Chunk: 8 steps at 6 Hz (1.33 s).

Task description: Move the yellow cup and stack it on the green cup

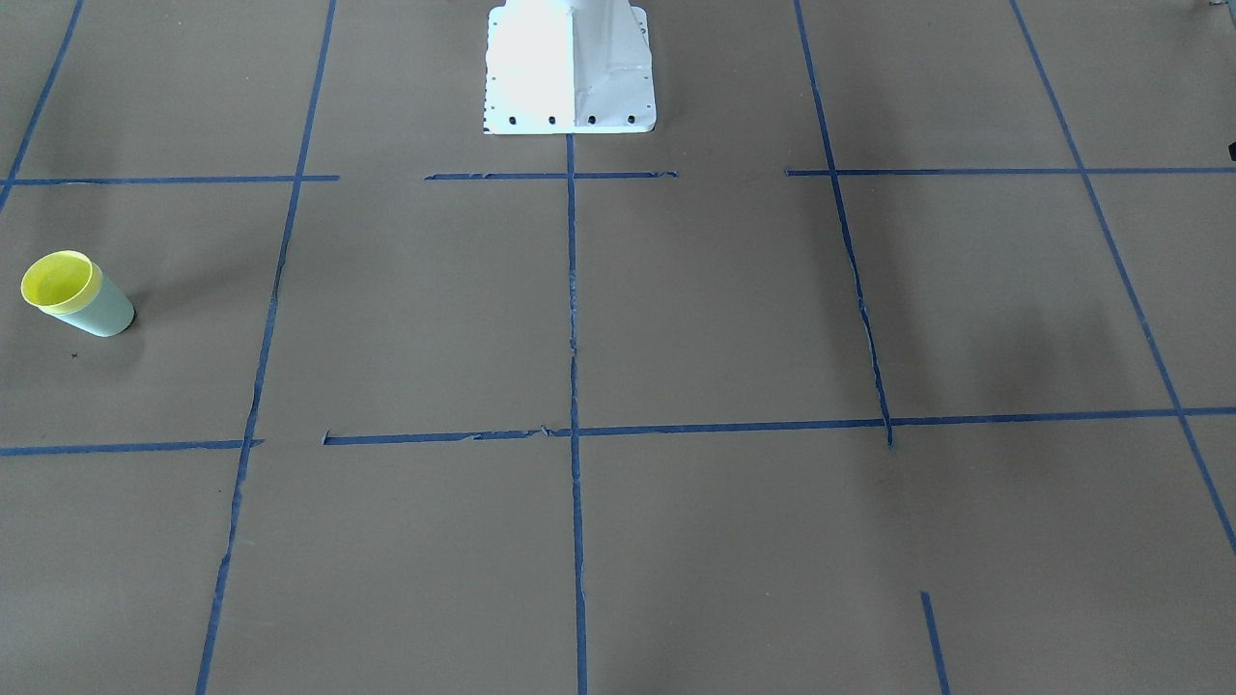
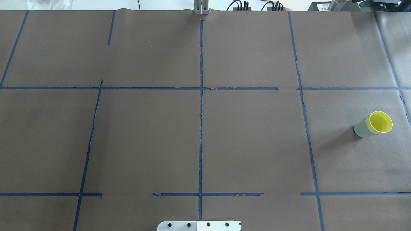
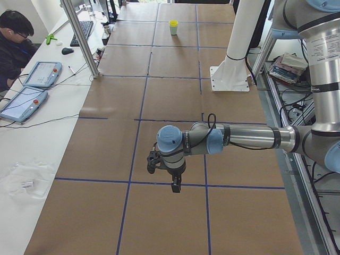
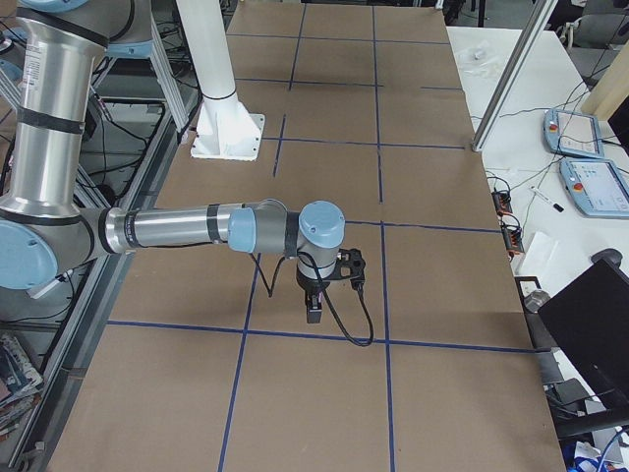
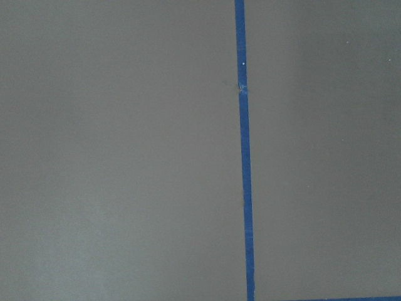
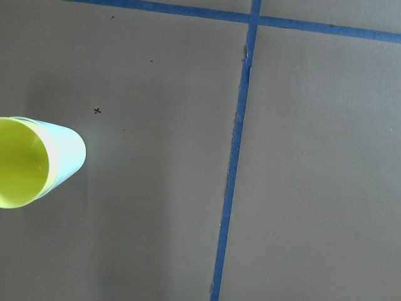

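The yellow cup (image 1: 60, 280) sits nested inside the green cup (image 1: 104, 311), upright on the brown table on the robot's right side. Only its rim and inside show. The pair also shows in the overhead view, yellow cup (image 2: 380, 122) in green cup (image 2: 362, 128), and at the left edge of the right wrist view (image 6: 22, 162). My left gripper (image 3: 176, 187) shows only in the exterior left view, pointing down above the table, far from the cups. My right gripper (image 4: 314, 315) shows only in the exterior right view. I cannot tell whether either is open or shut.
The white robot base (image 1: 570, 68) stands at the table's middle edge. Blue tape lines (image 2: 201, 96) divide the brown surface into squares. An operator (image 3: 16, 37) sits beside tablets (image 3: 24, 101) on a side desk, with a metal post (image 3: 79, 37) at the table's edge.
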Each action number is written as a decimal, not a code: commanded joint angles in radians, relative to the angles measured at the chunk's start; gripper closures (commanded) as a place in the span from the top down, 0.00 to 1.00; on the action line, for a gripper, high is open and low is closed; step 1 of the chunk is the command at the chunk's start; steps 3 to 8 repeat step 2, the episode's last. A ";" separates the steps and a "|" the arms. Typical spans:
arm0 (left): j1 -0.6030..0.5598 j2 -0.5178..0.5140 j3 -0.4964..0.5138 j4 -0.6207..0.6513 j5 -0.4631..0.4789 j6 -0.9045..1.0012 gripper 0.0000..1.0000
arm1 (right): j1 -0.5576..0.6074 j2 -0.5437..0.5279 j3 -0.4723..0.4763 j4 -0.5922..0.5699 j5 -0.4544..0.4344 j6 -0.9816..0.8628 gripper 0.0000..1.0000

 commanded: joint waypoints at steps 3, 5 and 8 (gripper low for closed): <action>0.001 0.000 -0.009 0.000 0.003 0.000 1.00 | -0.001 0.000 -0.001 0.000 0.000 0.000 1.00; 0.001 0.000 -0.009 0.000 0.003 0.000 1.00 | -0.001 0.000 -0.001 0.000 0.000 0.000 1.00; 0.001 0.000 -0.009 0.000 0.003 0.000 1.00 | -0.001 0.000 -0.001 0.000 0.000 0.000 1.00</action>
